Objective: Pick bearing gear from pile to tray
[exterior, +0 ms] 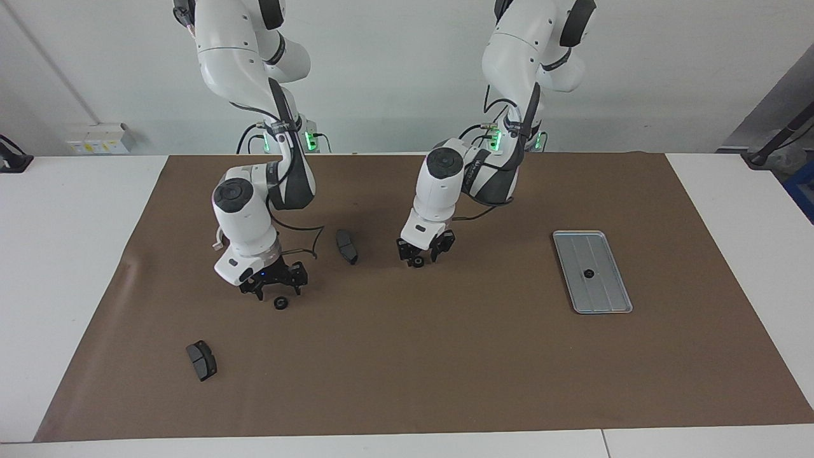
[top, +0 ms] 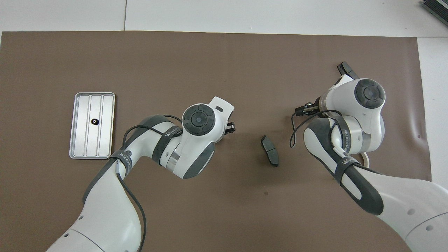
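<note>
The tray (exterior: 604,294) lies toward the left arm's end of the brown mat (exterior: 445,375), well apart from the loose parts. It holds one black ring (exterior: 589,273) at its middle, so the sorting looks partly done. Two more rings lie on the mat and each arm is placed at one of them, probably so that both can be picked without the arms crossing. The left gripper (exterior: 420,257) hangs low at the middle of the mat with its fingers apart, one on each side of the middle ring (exterior: 416,261). They look set to pinch it across its width but do not yet grip it. That arm reaches out from its base with the wrist bent steeply down and the fingers pointing at the mat. The right gripper (exterior: 275,292) is also low and open, empty, just beside the second ring (exterior: 280,303), which lies a little farther from the robots than its fingertips. The right forearm leans forward over the spot, wrist down. Two brake pads stay out of the way: the nearer pad (exterior: 346,246) lies between the arms, and the farther pad (exterior: 201,360) lies toward the right arm's end.
</note>
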Robot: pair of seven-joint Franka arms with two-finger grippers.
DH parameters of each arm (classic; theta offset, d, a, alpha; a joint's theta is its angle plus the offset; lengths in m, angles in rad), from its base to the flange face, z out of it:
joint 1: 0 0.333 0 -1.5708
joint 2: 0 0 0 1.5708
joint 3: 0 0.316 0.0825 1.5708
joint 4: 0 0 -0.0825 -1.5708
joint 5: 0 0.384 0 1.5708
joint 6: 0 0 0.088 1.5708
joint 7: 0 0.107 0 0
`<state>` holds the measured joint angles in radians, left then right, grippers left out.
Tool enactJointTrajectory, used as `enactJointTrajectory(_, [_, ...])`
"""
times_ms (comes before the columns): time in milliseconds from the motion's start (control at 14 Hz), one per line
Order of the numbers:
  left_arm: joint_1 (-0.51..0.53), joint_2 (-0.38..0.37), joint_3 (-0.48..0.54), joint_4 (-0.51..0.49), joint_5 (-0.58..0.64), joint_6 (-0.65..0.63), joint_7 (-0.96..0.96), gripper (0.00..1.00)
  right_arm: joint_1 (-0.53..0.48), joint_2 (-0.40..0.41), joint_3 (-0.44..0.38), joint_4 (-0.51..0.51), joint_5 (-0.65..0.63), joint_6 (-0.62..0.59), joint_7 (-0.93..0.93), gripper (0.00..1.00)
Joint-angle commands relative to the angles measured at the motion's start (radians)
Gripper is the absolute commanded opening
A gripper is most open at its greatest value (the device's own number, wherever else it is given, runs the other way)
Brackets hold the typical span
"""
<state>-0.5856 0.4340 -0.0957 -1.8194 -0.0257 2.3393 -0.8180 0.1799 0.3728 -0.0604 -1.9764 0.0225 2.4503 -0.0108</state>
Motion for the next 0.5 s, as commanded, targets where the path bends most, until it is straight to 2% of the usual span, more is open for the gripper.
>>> enactJointTrajectory(0, [-0.025,-0.005,0.021,-0.017,0.001,0.017,-0.017,0.66,-0.017,0.002,0.014,-0.013,-0.01,0.033,-0.012,0.8])
enactJointTrajectory(286, [-0.033,-0.003,0.021,-0.018,0.001,0.017,-0.02,0.61,-0.017,0.003,0.014,-0.012,-0.009,0.036,-0.006,0.7])
enactJointTrajectory(429, [-0.033,-0.003,0.021,-0.017,0.001,0.017,-0.026,0.59,-0.016,0.003,0.014,-0.012,-0.01,0.038,0.0,0.68])
